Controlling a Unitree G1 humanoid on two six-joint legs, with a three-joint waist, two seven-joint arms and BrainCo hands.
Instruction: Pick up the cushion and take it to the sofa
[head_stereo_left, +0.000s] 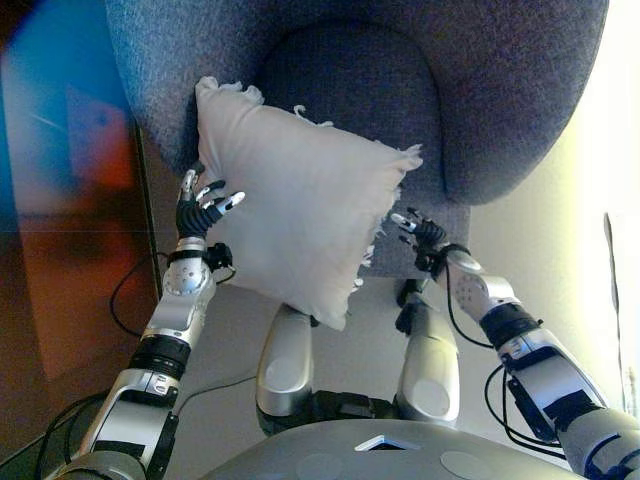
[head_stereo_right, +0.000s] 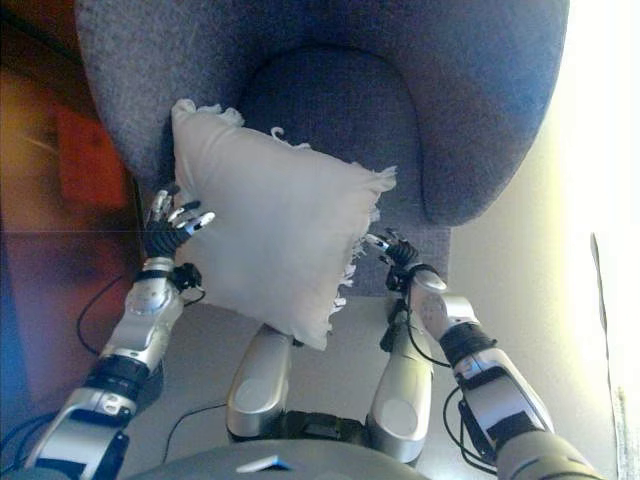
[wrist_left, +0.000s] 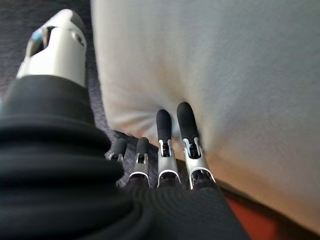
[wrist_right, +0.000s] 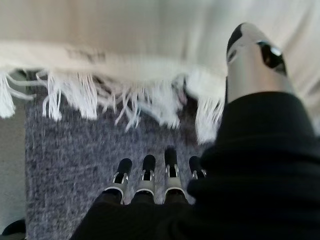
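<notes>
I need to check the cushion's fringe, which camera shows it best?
The right wrist view: the fringe hangs close up over the grey sofa. Both eye views show the whole cushion, fringe tiny. The left wrist view shows only plain cloth.

A: How is the left hand sitting?

B: It is reaching up on a raised forearm, its fingers lying straight and slightly spread, thumb held apart.

A: And the right hand?

B: It is reaching forward at similar height, its fingers extending straight in a row, thumb standing apart.
</notes>
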